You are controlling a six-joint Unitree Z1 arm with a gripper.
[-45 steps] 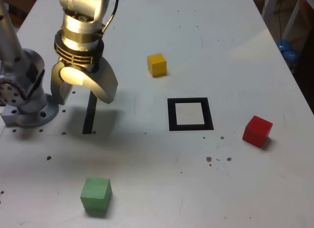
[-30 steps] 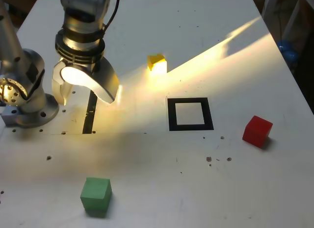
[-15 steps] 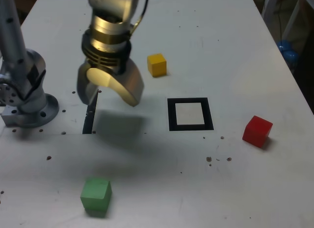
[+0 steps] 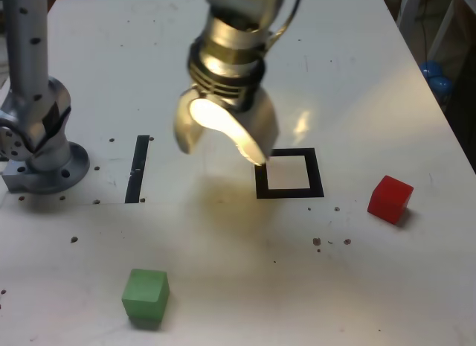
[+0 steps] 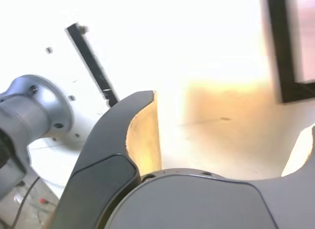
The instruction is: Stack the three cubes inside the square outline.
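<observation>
My gripper hangs empty, jaws wide apart, beside the outline; the red cube and green cube lie well apart, probably light, stiff blocks best pinched across flat opposite faces.

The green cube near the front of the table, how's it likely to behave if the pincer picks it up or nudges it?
The green cube looks solid with flat matte faces, so it probably stays stiff and grips without slipping. Resting flat on the table, it should slide rather than roll when pushed. It seems small beside the open pincer, so likely light.
</observation>
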